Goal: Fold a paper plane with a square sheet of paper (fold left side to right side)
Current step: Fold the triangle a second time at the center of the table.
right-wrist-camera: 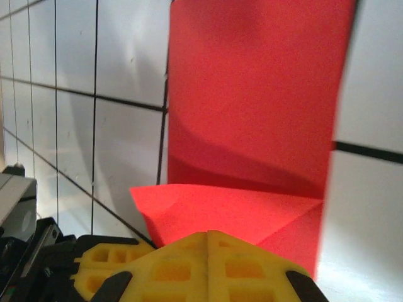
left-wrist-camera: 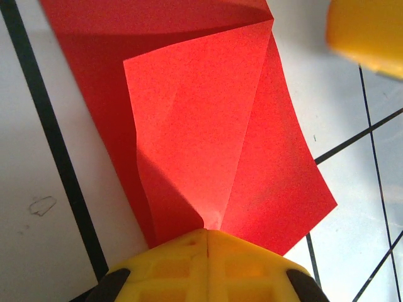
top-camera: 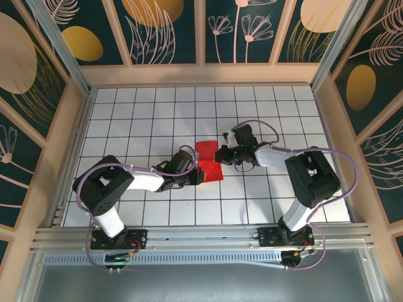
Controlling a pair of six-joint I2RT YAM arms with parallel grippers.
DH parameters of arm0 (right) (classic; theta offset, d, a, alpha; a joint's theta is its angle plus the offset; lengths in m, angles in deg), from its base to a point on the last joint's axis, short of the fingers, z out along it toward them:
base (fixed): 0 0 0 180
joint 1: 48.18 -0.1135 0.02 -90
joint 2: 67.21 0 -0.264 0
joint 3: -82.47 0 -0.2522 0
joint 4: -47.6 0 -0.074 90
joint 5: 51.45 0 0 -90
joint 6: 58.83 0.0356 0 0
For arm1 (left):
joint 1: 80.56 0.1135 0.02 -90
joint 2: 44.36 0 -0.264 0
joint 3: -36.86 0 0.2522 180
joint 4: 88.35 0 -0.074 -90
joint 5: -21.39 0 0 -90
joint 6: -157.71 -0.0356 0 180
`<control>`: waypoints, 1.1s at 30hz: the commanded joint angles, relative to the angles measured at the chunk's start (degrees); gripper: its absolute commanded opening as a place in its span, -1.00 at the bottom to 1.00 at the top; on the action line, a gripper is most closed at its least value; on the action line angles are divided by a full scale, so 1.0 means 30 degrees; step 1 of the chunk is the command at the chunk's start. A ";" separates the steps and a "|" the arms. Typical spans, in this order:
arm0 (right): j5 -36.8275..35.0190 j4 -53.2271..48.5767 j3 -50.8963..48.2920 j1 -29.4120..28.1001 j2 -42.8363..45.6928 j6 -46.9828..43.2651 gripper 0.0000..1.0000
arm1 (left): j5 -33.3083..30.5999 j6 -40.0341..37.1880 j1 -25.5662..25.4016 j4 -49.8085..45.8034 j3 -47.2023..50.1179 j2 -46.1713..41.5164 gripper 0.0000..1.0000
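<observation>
**Red sheet: cropped, covered, soft-edged**

From above, the square sheet of paper is too small for its creases to be read, and the left gripper and right gripper cover parts of its edges. In the left wrist view the sheet runs off the top edge. Its near tip vanishes into the seam of the closed yellow fingers, themselves cut by the bottom edge. A blurred yellow shape in the top right corner is cropped and unidentifiable. In the right wrist view the sheet's right edge is blurred and its top cropped, and the fingers hide whether they nip the fold.
</observation>
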 commanded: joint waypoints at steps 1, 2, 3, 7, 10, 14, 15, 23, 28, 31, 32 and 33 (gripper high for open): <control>0.0697 0.1251 0.0140 -0.0380 -0.1091 0.0935 -1.00 | -0.0653 -0.0015 0.0004 -0.2627 0.0678 0.0443 -1.00; 0.0750 0.1324 0.0313 -0.0490 -0.1407 0.0941 -1.00 | -0.0654 -0.0021 0.0000 -0.2616 0.0663 0.0426 -1.00; 0.0754 0.1345 0.0469 -0.0510 -0.1670 0.0968 -1.00 | -0.0659 -0.0040 -0.0003 -0.2636 0.0634 0.0431 -1.00; 0.0143 0.0810 0.0740 -0.0510 -0.2461 0.0889 -1.00 | -0.0536 0.0014 -0.0011 -0.2484 0.0590 0.0298 -1.00; -0.0400 0.0354 0.0608 -0.0510 -0.2639 0.0742 -1.00 | -0.0337 0.0103 -0.0011 -0.2227 0.0607 -0.0035 -0.98; -0.0965 -0.0568 0.0516 -0.0390 -0.2788 0.0355 -1.00 | -0.0023 0.0177 -0.0009 -0.2259 0.0245 -0.1131 -0.96; -0.1003 -0.0684 0.0492 -0.0393 -0.2824 0.0303 -1.00 | -0.0038 0.0180 -0.0003 -0.2368 0.0080 -0.1316 -0.96; -0.0668 -0.0727 0.0344 -0.0371 -0.3094 0.0293 -1.00 | 0.0489 0.0010 0.0091 -0.2639 -0.1176 -0.1939 -0.96; -0.0507 -0.0671 0.0287 -0.0393 -0.3154 0.0236 -1.00 | 0.1506 0.0056 0.0289 -0.2182 -0.1855 -0.1159 -0.98; -0.0448 -0.0671 0.0256 -0.0422 -0.3173 0.0209 -1.00 | 0.1796 -0.0115 0.0311 -0.2095 -0.2355 -0.0491 -0.99; -0.0445 -0.0697 0.0256 -0.0422 -0.3210 0.0207 -1.00 | 0.1900 -0.0218 0.0319 -0.2103 -0.2540 -0.0306 -0.99; -0.0448 -0.0668 0.0227 -0.0422 -0.3205 0.0207 -1.00 | 0.2005 -0.0309 0.0326 -0.2147 -0.2758 -0.0016 -1.00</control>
